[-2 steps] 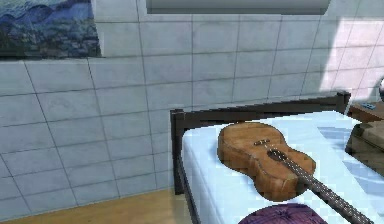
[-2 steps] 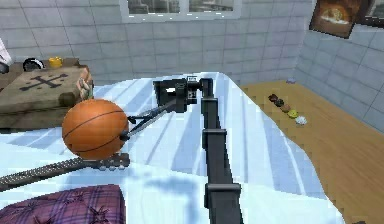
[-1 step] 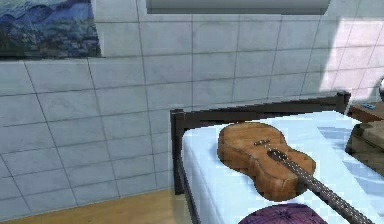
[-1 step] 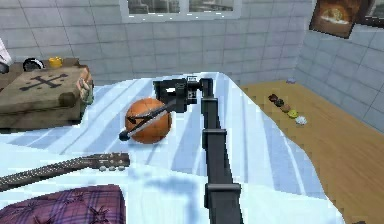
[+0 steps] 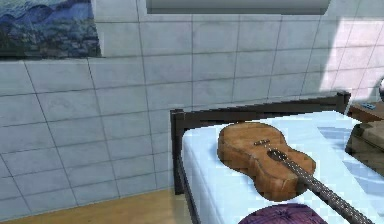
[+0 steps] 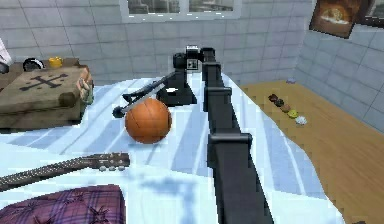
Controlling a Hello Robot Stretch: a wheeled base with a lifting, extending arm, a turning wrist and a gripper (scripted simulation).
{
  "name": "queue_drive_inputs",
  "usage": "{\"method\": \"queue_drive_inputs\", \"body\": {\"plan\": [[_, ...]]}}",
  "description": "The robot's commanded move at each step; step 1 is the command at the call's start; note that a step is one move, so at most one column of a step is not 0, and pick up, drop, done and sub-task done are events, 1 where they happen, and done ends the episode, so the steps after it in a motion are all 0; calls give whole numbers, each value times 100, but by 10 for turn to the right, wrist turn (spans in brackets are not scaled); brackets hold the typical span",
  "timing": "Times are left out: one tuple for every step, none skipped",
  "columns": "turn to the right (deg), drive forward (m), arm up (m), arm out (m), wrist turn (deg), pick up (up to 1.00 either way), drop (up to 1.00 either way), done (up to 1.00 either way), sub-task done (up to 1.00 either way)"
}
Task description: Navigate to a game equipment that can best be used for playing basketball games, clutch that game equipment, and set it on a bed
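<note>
Here's the bed (image 6: 190, 150), wide, striped pale blue and white, under everything. The dark arm (image 6: 225, 130) lies out across it. A brown guitar (image 5: 265, 160) rests on the cover. And there's the basketball (image 6: 148, 120): round, deep orange, with thin dark seams and a shadowed underside, sitting on the stripes mid-bed. The gripper (image 6: 125, 104) is right at its top edge. Whether it has hold of the ball, or how its fingers are set, I can't tell.
</note>
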Motion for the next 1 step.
{"method": "queue_drive_inputs", "body": {"plan": [[0,0,0,-8,0,0,0,0,0]]}}
